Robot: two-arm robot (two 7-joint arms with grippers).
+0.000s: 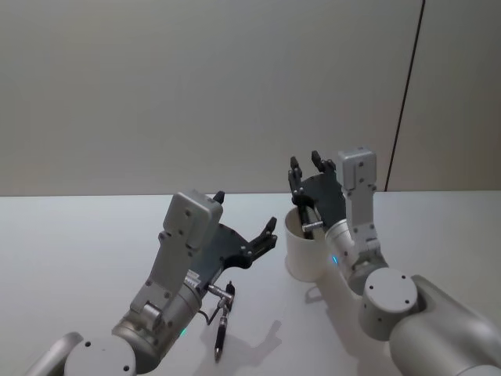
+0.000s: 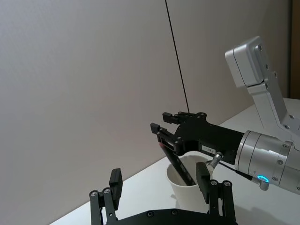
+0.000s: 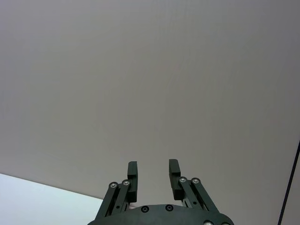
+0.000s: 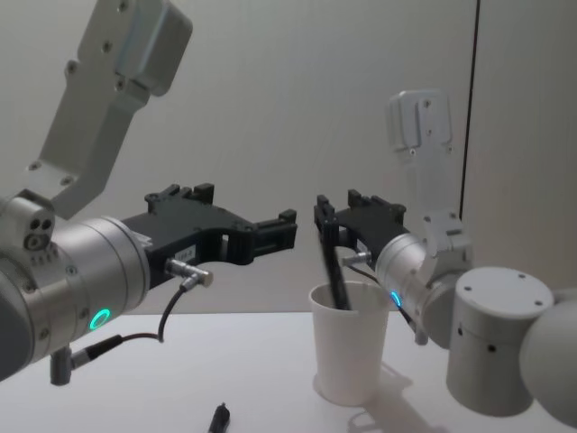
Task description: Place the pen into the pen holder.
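- Plain grey-beige wall (image 1: pixel 156 94) across the back, smooth and matte.
- Thin dark vert. line (image 1: pixel 407 94) runs down wall, right side.
- White bench (image 1: pixel 63 235) meets wall at straight horiz. edge.
- Soft, even light; faint shadows on bench.

Soft even light; faint shadows on table (image 1: pixel 78 235).

Head view: high at near side, facing forward and down onto counter (image 1: pixel 78 235), wall (image 1: pixel 196 94) beyond.
Chest view: lower, near, level across counter, side-on to pen holder (image 4: pixel 347 356).
Left wrist view: behind left pincer (image 2: pixel 159 174), facing right pincer (image 2: pixel 159 121) at close range.
Right wrist view: behind right pincer, tilted up at wall.
Shared by head, chest and left wrist views: pen holder, right pincer.
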